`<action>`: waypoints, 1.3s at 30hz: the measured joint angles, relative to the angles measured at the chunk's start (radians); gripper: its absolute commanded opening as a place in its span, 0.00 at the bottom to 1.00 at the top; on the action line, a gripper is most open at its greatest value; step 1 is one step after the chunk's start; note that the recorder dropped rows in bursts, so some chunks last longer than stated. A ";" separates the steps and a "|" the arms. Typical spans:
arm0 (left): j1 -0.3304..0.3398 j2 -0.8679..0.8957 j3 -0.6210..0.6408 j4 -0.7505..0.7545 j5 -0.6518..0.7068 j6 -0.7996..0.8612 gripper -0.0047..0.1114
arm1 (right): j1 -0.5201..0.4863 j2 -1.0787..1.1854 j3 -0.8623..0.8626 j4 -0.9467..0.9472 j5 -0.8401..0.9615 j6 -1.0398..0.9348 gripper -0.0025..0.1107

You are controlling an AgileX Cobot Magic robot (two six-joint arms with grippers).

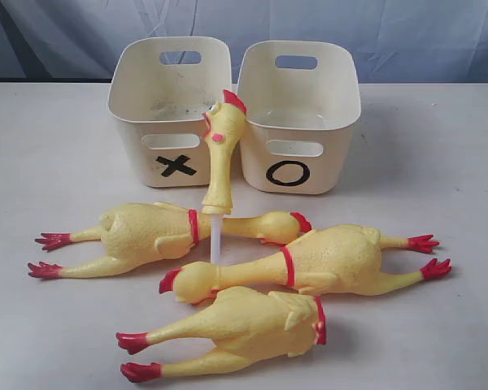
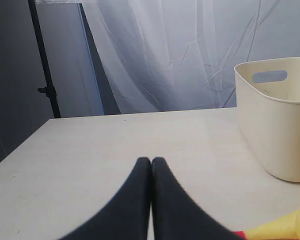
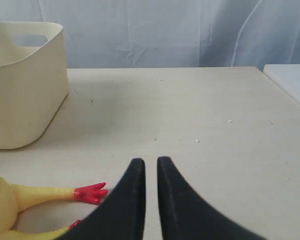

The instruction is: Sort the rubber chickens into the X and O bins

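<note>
Left tool (image 2: pixel 151 160) is closed and right tool (image 3: pixel 150 160) nearly closed, both empty over the tabletop (image 2: pixel 115 145), rubber chickens (image 1: pixel 333 260) lying nearer than the X bin (image 1: pixel 137 154) and O bin (image 1: pixel 337 154).

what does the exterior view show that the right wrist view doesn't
Only the exterior view: the X bin, the black X and O marks, the head-and-neck piece standing upright, the headless chicken and the left whole chicken. Only the right wrist view: the right tool, nearly shut with nothing between its fingers. Both: the table, the O bin (its mark is unseen from the wrist) and the red feet of the right whole chicken.
</note>
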 measured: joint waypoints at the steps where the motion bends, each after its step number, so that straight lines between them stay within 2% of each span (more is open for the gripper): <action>1: 0.000 0.000 0.000 0.000 0.000 0.000 0.04 | 0.000 0.000 0.000 0.000 0.000 0.000 0.11; 8: 0.000 0.000 0.000 0.000 0.000 0.000 0.04 | 0.000 0.000 0.000 -0.060 -0.009 -0.044 0.11; 12: 0.000 0.000 0.000 0.000 0.000 0.000 0.04 | 0.000 0.000 0.000 -0.143 -0.136 -0.081 0.11; 17: 0.000 0.000 0.000 0.000 0.000 0.000 0.04 | 0.000 -0.002 0.000 -0.158 -0.644 -0.088 0.11; 22: 0.000 0.000 0.000 0.000 0.000 0.000 0.04 | 0.000 -0.005 0.000 -0.159 -1.306 -0.091 0.11; 24: 0.000 0.000 0.000 0.000 0.000 0.000 0.04 | 0.000 -0.007 -0.011 -0.144 -1.456 -0.085 0.11; 29: 0.000 0.000 0.000 0.000 0.000 0.000 0.04 | 0.000 -0.007 -0.128 -0.117 -1.526 0.006 0.11; 34: 0.000 0.000 0.000 0.000 0.000 0.000 0.04 | 0.000 -0.007 -0.343 -0.111 -1.514 0.085 0.11; 36: 0.000 0.000 0.000 0.000 0.000 0.000 0.04 | 0.000 0.009 -0.446 -0.107 -1.446 0.094 0.11; 39: 0.000 0.000 0.000 0.000 0.000 0.000 0.04 | 0.000 0.070 -0.589 -0.088 -1.225 0.180 0.11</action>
